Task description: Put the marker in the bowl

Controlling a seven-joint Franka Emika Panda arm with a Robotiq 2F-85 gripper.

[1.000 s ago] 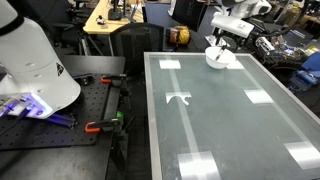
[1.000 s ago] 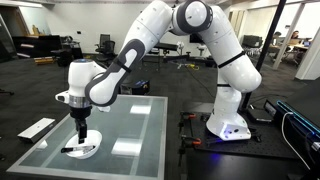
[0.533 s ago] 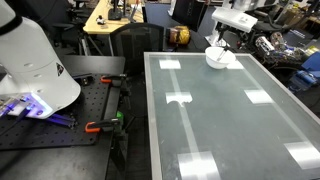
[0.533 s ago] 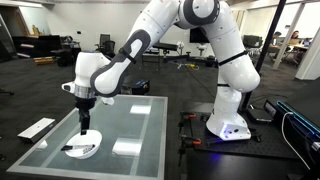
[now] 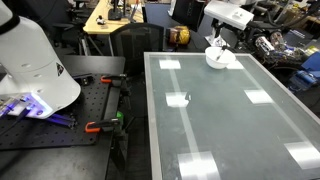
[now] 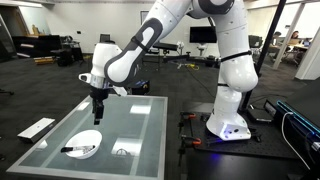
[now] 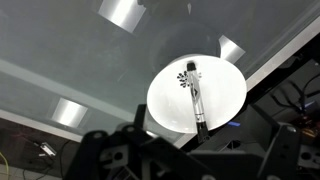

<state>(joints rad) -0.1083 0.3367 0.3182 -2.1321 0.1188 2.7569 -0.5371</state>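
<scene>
The marker [image 7: 194,96], black with a whitish middle band, lies inside the white bowl [image 7: 225,95], its lower end over the rim. Both exterior views show the bowl [image 5: 219,59] [image 6: 84,141] near a corner of the glass table, and the marker [image 6: 74,150] shows as a dark stick in it. My gripper [image 6: 98,117] hangs well above the bowl, open and empty. It is also in an exterior view [image 5: 217,41]. In the wrist view its dark fingers [image 7: 195,165] stand apart at the bottom edge.
The glass table [image 5: 230,120] reflects ceiling lights. My base [image 6: 228,125] stands on a black bench with clamps [image 5: 100,126] next to the table. A yellow round object [image 5: 178,36] sits behind the far table edge. A white board [image 6: 38,127] lies on the floor.
My gripper has risen from just above the bowl and shifted a little toward the table's middle. The marker has stayed in the bowl.
</scene>
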